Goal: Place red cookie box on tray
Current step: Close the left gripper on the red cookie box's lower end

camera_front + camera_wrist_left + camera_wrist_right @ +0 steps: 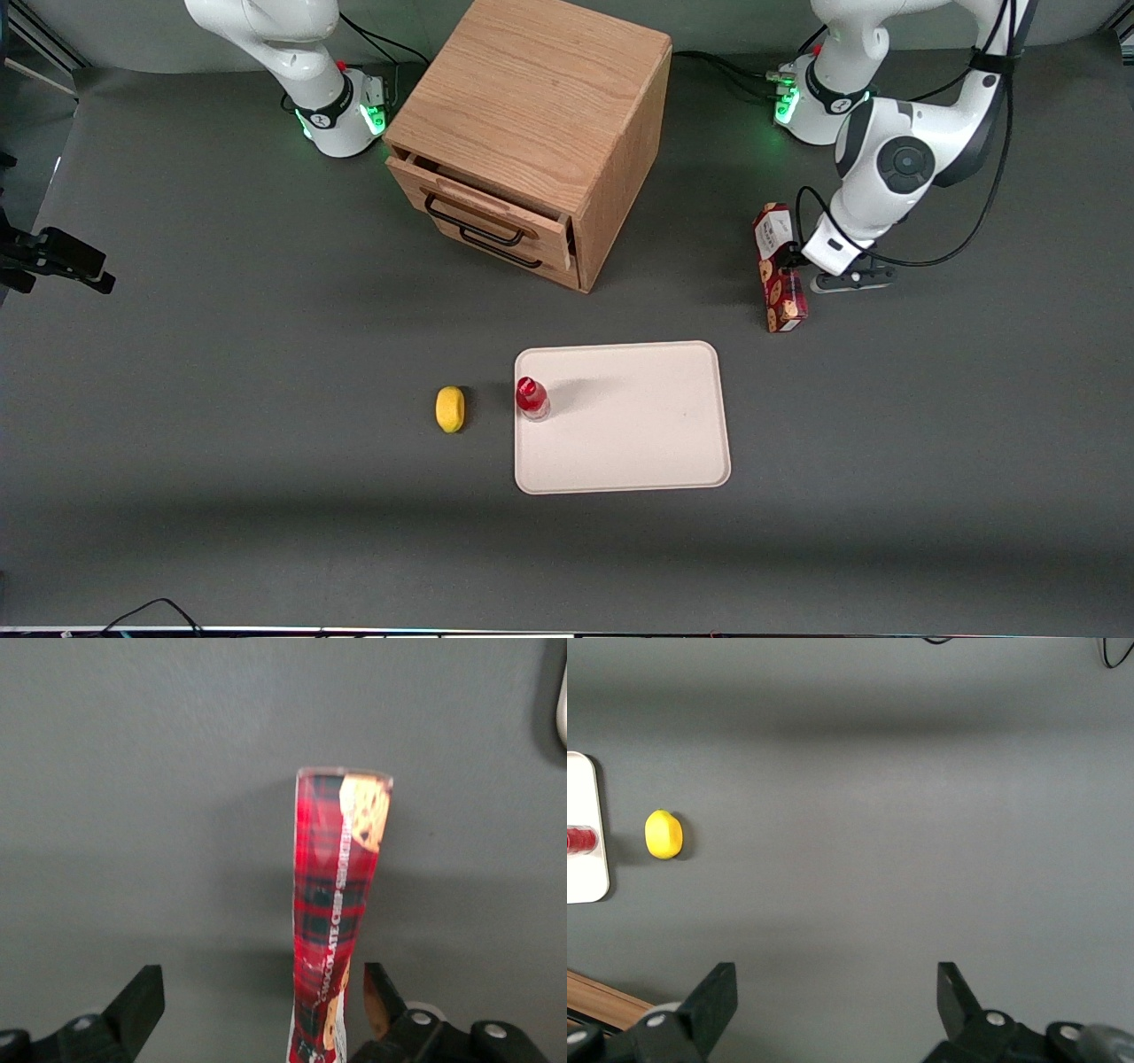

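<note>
Sweeping the front view from the parked arm's end of the table, a yellow lemon-like fruit point(450, 408) lies well apart from the gripper point(791, 264), then a small red-capped bottle point(532, 399) stands at the edge of the tray point(638, 434), which sits nearer the front camera than the gripper. A wooden drawer cabinet point(532, 133) stands farther up the table. Right at the gripper is the red cookie box point(779, 270), on the table and not on the tray. In the wrist view the fingers are spread wide, with the box point(337, 912) between them, close against one finger point(379, 997) and well clear of the other. This looks like the grasping step: next the fingers should centre on the box and close before lifting it toward the tray.
</note>
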Motion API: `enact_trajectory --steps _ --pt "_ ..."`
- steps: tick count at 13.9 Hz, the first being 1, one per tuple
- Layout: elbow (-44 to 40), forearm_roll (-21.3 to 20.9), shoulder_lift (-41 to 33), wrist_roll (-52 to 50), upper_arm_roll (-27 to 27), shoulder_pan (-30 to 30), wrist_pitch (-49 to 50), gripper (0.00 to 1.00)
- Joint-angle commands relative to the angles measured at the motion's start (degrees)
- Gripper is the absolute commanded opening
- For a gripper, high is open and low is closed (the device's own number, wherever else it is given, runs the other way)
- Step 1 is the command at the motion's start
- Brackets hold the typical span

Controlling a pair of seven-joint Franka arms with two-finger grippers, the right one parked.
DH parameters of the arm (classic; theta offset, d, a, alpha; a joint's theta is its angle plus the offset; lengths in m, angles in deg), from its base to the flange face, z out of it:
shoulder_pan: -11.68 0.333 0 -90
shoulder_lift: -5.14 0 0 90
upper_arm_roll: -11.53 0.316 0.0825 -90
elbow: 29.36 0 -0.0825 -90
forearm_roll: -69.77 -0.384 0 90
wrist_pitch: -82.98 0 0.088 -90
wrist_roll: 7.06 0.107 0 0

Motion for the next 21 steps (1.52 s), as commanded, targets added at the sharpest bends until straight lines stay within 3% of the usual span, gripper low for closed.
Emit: enact_trajectory --steps 1,6,11,16,21 --pt "3.76 0.07 0.61 -2.62 -0.32 -0.66 -5.99 1.00" --pt "4.47 0.07 4.66 -7.46 -2.43 -1.97 -10.84 0.98" --pt "4.38 0.07 6.24 -7.37 -2.43 -2.06 -12.42 0.00" --pt "2.90 -0.02 5.98 -6.93 -2.52 -1.80 -10.41 0.00" --pt "-16.67 -0.02 3.34 -6.23 -2.61 -1.45 16.01 0.00"
